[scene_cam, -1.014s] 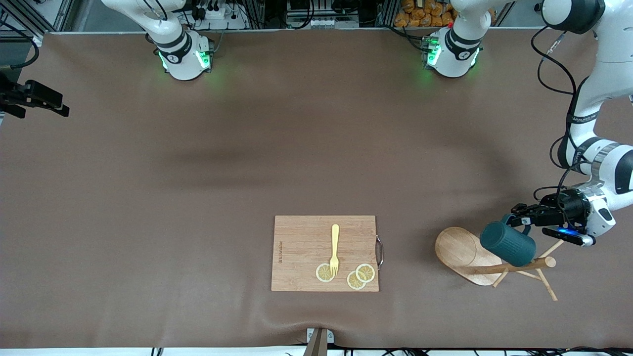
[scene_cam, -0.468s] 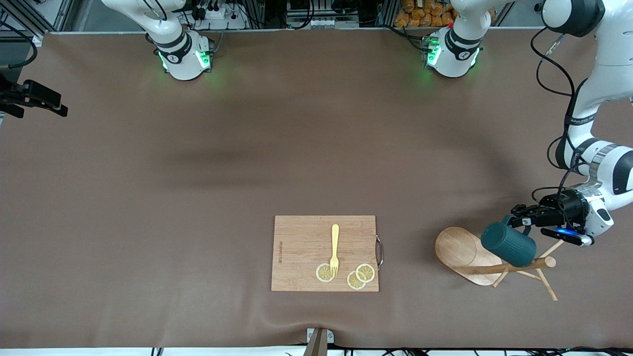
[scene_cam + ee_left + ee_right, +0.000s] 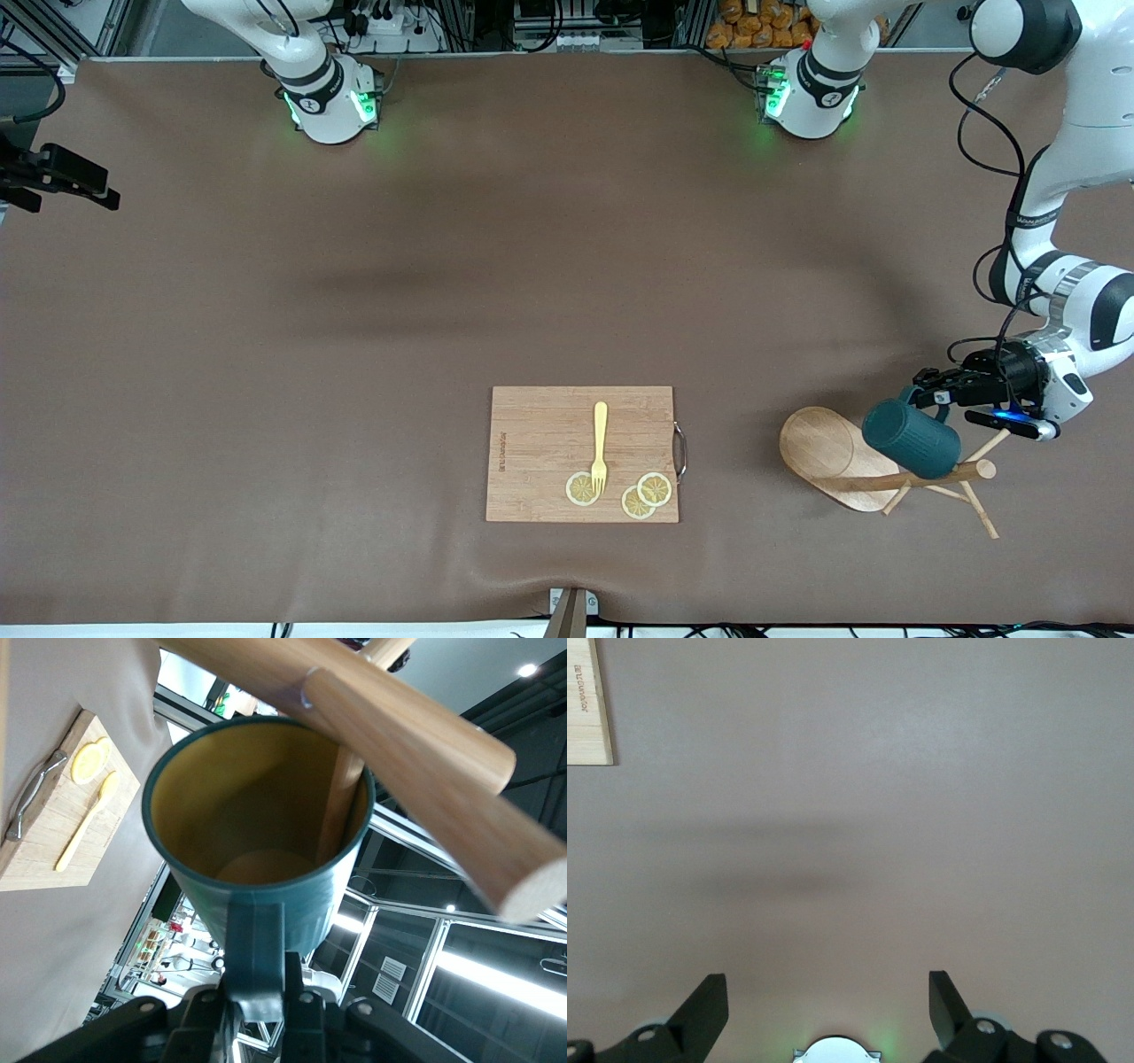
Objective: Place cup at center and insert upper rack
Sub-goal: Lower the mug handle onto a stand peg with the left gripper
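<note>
The upper rack (image 3: pixel 824 447), a light wooden mug tree, stands upright near the left arm's end of the table, its pole (image 3: pixel 921 479) pointing up. The dark teal cup (image 3: pixel 911 438) sits over the rack with its mouth turned toward the pole. In the left wrist view a thin peg (image 3: pixel 339 806) reaches into the cup's (image 3: pixel 257 842) yellow inside, and the pole (image 3: pixel 416 726) crosses above its rim. My left gripper (image 3: pixel 928 397) (image 3: pixel 257 992) is shut on the cup's handle. My right gripper (image 3: pixel 828 992) hangs open over bare brown table, holding nothing; it waits.
A rectangular cutting board (image 3: pixel 540 443) with a metal handle lies near the front camera at mid-table, carrying a yellow fork (image 3: pixel 600 443) and lemon slices (image 3: pixel 645 494). Its corner (image 3: pixel 586 700) shows in the right wrist view. My black right gripper juts in at the right arm's end.
The left arm's wrist and forearm have shifted slightly toward mid-table. The cup has barely moved on the rack. The right arm has not moved.
</note>
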Controlling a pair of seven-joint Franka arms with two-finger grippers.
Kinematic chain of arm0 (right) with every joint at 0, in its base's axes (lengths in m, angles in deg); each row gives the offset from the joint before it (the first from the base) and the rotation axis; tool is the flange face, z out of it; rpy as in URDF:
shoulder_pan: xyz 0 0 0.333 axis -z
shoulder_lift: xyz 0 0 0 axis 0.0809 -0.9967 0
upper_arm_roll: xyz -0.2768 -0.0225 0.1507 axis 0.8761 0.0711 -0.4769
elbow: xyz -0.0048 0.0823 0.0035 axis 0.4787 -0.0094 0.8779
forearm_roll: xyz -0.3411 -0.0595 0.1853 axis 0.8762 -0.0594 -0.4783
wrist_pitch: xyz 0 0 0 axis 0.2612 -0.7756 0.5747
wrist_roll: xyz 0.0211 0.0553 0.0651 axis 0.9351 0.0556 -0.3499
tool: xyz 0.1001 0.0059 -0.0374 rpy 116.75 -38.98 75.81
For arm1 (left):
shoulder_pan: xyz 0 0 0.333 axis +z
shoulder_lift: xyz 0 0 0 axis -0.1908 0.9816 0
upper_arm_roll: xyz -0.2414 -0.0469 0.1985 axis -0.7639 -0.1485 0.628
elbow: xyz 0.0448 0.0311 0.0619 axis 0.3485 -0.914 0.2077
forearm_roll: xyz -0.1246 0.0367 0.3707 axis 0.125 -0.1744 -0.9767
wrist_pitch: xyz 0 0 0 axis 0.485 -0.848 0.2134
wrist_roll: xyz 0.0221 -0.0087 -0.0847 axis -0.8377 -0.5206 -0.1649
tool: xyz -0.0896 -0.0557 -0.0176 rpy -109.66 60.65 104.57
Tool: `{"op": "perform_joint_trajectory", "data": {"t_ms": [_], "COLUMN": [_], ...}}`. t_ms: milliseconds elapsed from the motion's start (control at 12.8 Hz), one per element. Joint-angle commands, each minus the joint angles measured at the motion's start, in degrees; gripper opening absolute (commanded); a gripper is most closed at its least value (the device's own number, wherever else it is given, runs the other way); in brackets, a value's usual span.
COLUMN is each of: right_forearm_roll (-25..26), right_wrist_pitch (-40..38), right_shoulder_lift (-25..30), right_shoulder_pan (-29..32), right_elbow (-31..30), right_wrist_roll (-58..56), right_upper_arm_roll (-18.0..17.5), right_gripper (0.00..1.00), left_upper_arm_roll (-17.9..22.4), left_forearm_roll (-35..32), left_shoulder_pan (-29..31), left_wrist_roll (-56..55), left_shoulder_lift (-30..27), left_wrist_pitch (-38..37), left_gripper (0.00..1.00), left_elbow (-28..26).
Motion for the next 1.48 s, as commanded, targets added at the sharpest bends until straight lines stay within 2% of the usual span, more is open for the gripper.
{"op": "perform_joint_trajectory", "data": {"t_ms": [0,234,312,390,468,546,858,1404], "right_forearm_roll": [0.66,0.66,0.58,0.57,0.57,0.49,0.4,0.31], "right_wrist_pitch": [-0.56,-0.83,-0.83,-0.83,-0.83,-0.83,-0.83,-0.83], "right_shoulder_lift": [0.11,0.11,0.2,0.2,0.11,0.11,0.11,0.11], "right_shoulder_pan": [0.6,0.69,0.69,0.69,0.69,0.69,0.6,0.69], "right_elbow": [0.88,0.88,0.97,0.88,0.88,0.88,0.88,0.97], "right_wrist_roll": [-0.42,-0.42,-0.33,-0.33,-0.33,-0.33,-0.33,-0.33], "right_upper_arm_roll": [-0.13,-0.04,-0.04,-0.04,-0.04,-0.04,-0.13,-0.13], "right_gripper": [1.0,1.0,1.0,1.0,1.0,1.0,1.0,1.0], "left_upper_arm_roll": [-0.48,-0.48,-0.48,-0.48,-0.48,-0.48,-0.3,-0.13], "left_forearm_roll": [1.38,1.38,1.38,1.38,1.3,1.3,-0.02,-6.43], "left_shoulder_pan": [0.67,0.76,1.02,1.02,0.94,0.94,1.37,2.87], "left_wrist_roll": [0.74,0.66,0.66,0.66,0.66,0.57,-0.4,-3.47], "left_shoulder_lift": [1.13,1.13,1.21,1.22,1.22,1.13,0.43,-2.91], "left_wrist_pitch": [-1.11,-1.11,-1.11,-1.11,-1.11,-1.11,-1.2,-1.2], "left_gripper": [0.0,0.12,0.2,0.46,0.81,1.0,1.0,1.0], "left_elbow": [0.99,1.08,1.16,1.16,1.16,1.16,2.92,3.1]}}
